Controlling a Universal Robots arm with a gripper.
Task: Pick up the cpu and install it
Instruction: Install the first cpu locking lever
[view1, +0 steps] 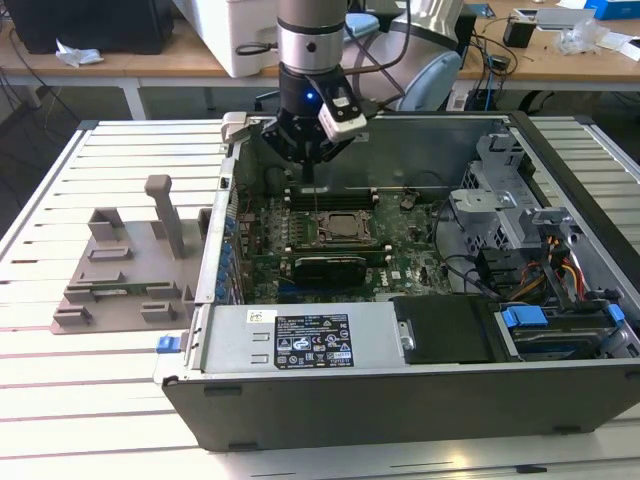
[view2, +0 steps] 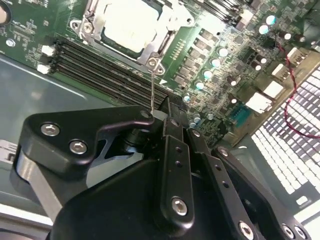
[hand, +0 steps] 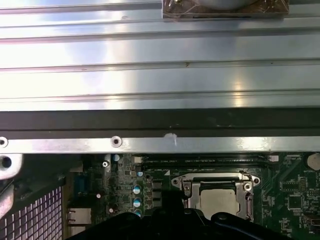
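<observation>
Already socketed, cpu (view2: 131, 23) just beyond the hand (view2: 167, 112).

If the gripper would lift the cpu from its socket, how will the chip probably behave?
The cpu looks flat, so probably stiff and light. Its shiny metal top may be slippery. The socket frame surrounds it closely, so gripping its edges seems hard.

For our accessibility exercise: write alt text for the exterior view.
A robot arm's pincer hangs over the motherboard inside an open computer case. The case lies on a slatted metal table, with a grey fixture at the exterior view's left.
</observation>
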